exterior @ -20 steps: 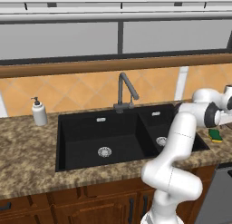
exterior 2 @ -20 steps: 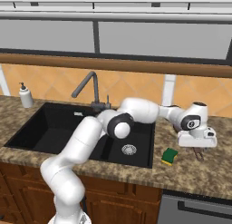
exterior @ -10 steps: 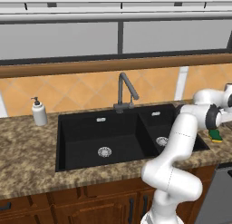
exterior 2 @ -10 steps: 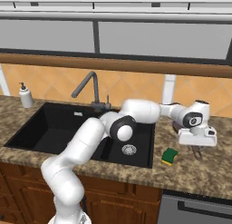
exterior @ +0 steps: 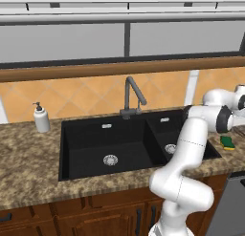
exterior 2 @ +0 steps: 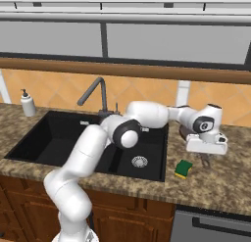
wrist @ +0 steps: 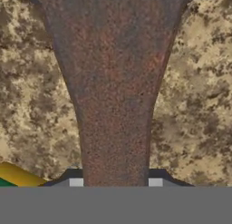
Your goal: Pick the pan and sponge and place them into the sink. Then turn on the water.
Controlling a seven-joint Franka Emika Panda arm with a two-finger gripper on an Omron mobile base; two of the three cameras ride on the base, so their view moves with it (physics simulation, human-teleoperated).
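pan (exterior 2: pixel 183 132) body mostly behind the hand (exterior 2: pixel 206 153) — sponge (wrist: pixel 16 177) cut off

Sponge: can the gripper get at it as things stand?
Probably not yet. The gripper is shut on the pan handle, so it is occupied. The sponge itself lies uncovered on the counter just beside the gripper, with nothing over it.

Glossy white rounded arm segments, dark grey disc joints, boxy white hand, small dark finger tips
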